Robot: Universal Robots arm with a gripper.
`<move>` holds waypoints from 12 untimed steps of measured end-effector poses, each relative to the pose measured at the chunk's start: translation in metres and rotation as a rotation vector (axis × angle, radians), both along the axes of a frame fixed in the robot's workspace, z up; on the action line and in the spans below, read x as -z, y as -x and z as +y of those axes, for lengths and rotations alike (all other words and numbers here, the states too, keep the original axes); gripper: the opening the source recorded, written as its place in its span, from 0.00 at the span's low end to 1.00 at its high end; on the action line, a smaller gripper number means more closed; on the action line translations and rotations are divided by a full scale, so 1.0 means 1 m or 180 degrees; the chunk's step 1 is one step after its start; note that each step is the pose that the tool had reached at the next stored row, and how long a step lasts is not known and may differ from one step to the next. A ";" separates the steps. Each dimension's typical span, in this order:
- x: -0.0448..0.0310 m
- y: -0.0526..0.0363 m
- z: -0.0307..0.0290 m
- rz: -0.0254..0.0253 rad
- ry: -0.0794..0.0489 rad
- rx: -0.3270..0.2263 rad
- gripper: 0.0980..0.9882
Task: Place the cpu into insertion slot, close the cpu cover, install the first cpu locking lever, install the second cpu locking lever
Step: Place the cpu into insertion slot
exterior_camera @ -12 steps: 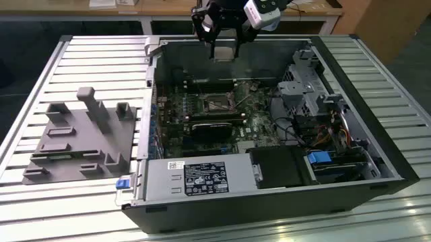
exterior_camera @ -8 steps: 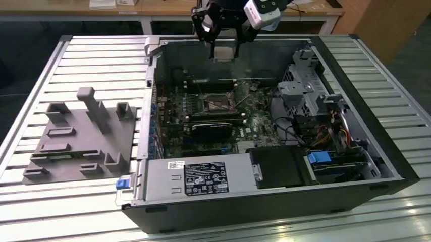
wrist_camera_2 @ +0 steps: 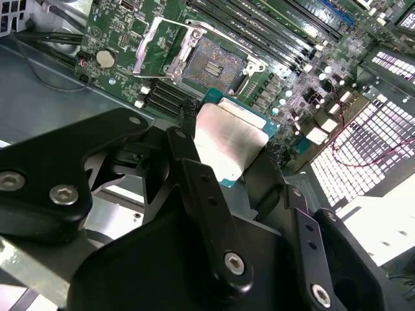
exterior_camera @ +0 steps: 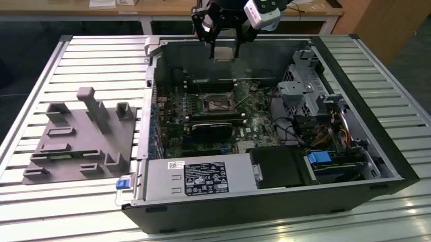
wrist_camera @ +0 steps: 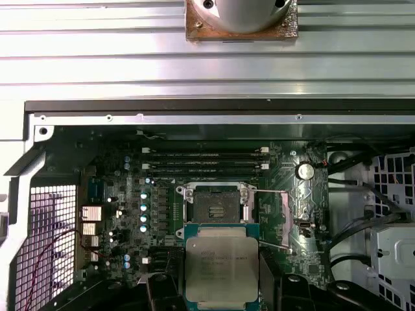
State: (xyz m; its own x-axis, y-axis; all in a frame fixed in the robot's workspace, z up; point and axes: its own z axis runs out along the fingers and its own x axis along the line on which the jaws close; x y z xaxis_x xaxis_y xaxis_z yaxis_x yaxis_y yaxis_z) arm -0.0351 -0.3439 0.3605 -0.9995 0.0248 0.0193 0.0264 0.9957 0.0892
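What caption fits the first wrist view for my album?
The gripper holds the cpu, not yet seated in the empty insertion slot.

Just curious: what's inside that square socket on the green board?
Nothing yet: the insertion slot shows its bare dark contact bed. The cpu sits in the end effector, apart from it.

Black jointed pincer (wrist_camera_2: pixel 230 152), silver screws (wrist_camera_2: pixel 235 262), white wrist housing (exterior_camera: pixel 261 14).
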 end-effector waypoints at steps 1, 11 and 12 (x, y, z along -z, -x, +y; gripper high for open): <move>0.0005 0.0000 0.0000 0.0000 0.0000 0.0000 0.50; 0.0153 0.0000 0.0000 -0.0001 0.0002 0.0000 0.50; 0.0171 0.0000 0.0001 -0.0001 0.0003 0.0000 0.50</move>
State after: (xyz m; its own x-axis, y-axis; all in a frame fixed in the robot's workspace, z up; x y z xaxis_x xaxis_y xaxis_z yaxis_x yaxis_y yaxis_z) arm -0.0351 -0.3438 0.3433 -0.9995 0.0248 0.0190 0.0264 0.9958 0.0882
